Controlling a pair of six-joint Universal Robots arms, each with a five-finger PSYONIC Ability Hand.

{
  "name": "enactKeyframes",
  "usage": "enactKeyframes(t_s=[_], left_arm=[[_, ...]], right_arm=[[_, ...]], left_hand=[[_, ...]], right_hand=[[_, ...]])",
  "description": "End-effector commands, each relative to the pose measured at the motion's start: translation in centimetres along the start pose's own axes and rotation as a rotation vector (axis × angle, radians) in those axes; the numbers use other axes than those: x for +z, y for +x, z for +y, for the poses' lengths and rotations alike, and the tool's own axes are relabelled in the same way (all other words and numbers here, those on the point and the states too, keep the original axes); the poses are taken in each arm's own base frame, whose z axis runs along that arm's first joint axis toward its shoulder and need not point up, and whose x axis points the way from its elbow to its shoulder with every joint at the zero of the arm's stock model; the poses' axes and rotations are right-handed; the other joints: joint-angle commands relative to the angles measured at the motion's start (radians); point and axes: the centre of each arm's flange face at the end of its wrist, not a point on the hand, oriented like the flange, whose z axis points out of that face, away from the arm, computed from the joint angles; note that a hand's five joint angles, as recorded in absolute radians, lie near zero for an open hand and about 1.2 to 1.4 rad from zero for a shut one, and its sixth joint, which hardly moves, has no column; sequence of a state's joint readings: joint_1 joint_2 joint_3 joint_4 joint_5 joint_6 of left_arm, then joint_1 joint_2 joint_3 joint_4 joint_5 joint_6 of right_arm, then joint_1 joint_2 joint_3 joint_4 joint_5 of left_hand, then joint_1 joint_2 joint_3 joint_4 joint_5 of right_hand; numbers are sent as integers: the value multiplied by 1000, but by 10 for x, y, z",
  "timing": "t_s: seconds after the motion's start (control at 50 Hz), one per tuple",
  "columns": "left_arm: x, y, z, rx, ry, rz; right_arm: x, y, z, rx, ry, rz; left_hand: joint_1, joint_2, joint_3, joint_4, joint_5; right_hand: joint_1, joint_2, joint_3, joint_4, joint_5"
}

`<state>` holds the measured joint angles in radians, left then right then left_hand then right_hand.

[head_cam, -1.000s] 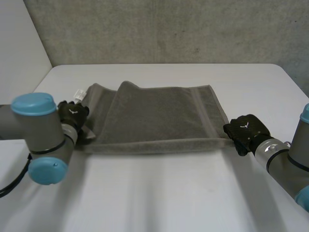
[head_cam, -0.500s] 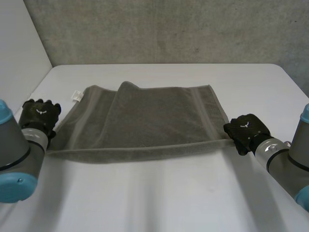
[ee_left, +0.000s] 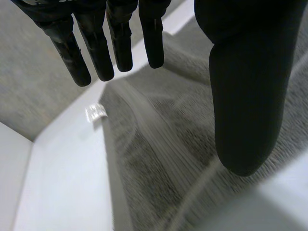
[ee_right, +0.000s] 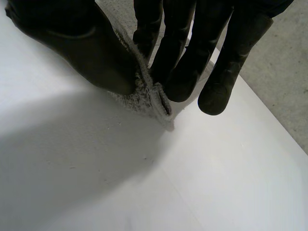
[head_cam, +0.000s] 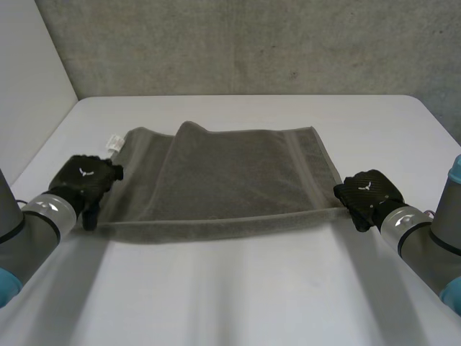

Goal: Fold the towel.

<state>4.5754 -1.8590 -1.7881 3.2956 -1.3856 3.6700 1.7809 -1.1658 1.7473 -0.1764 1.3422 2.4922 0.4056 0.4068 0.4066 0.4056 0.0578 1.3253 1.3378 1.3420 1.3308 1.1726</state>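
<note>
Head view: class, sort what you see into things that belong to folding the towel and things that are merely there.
Belong to the job:
towel, spread flat
left hand, open at the towel's near left corner
right hand, pinching the near right corner

Merely there:
table
wall behind it

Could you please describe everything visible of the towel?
The towel is grey terry with a woven band near its right end and a white label at its far left corner. It lies on the table, a raised fold left of middle. The right robot hand pinches its near right corner; the left robot hand is open at its near left corner.
</note>
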Motion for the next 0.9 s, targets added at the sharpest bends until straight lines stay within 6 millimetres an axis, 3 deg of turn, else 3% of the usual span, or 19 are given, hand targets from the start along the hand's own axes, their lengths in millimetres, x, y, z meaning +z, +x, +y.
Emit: enactKeyframes(t_s=[0.02, 0.34, 0.4, 0.42, 0.44, 0.48, 0.52, 0.66, 0.76, 0.9], left_arm=[[13, 3, 18, -17, -71, 23], [41, 2, 46, -34, -141, 31], [42, 1, 47, -38, -142, 32], [42, 1, 47, -39, -143, 33], [42, 1, 47, -39, -143, 33], [42, 3, 47, -40, -143, 36], [41, 3, 47, -39, -142, 37], [35, -3, 34, -38, -105, 15], [12, -16, 7, -23, -25, -37], [-14, -20, -14, -5, 57, -75]], right_arm=[[0, 0, 0, -3, 0, 0], [0, 1, 0, -2, 0, 3], [0, 1, 0, -2, 0, 3], [1, 1, 0, -2, 1, 4], [1, 1, 0, -2, 1, 4], [1, 1, 0, -2, 2, 5], [1, 2, 0, -2, 4, 8], [-3, 10, -10, -5, 31, 34], [-25, 47, -37, -4, 104, 154], [-46, 56, -50, 11, 100, 115]], left_hand=[[60, 59, 59, 60, 234], [204, 203, 203, 204, 377], [392, 391, 391, 392, 565], [566, 565, 566, 567, 740], [568, 567, 567, 568, 741], [913, 912, 912, 913, 1086], [990, 989, 989, 990, 1163], [991, 990, 990, 991, 1164], [991, 990, 990, 991, 1164], [991, 990, 990, 991, 1164]], right_hand=[[71, 58, 54, 65, 49], [71, 58, 54, 65, 49], [71, 58, 54, 65, 49], [71, 58, 54, 65, 49], [71, 58, 54, 65, 49], [71, 58, 54, 65, 49], [71, 58, 54, 65, 49], [71, 58, 54, 65, 49], [71, 58, 54, 65, 49], [71, 58, 54, 65, 49]])
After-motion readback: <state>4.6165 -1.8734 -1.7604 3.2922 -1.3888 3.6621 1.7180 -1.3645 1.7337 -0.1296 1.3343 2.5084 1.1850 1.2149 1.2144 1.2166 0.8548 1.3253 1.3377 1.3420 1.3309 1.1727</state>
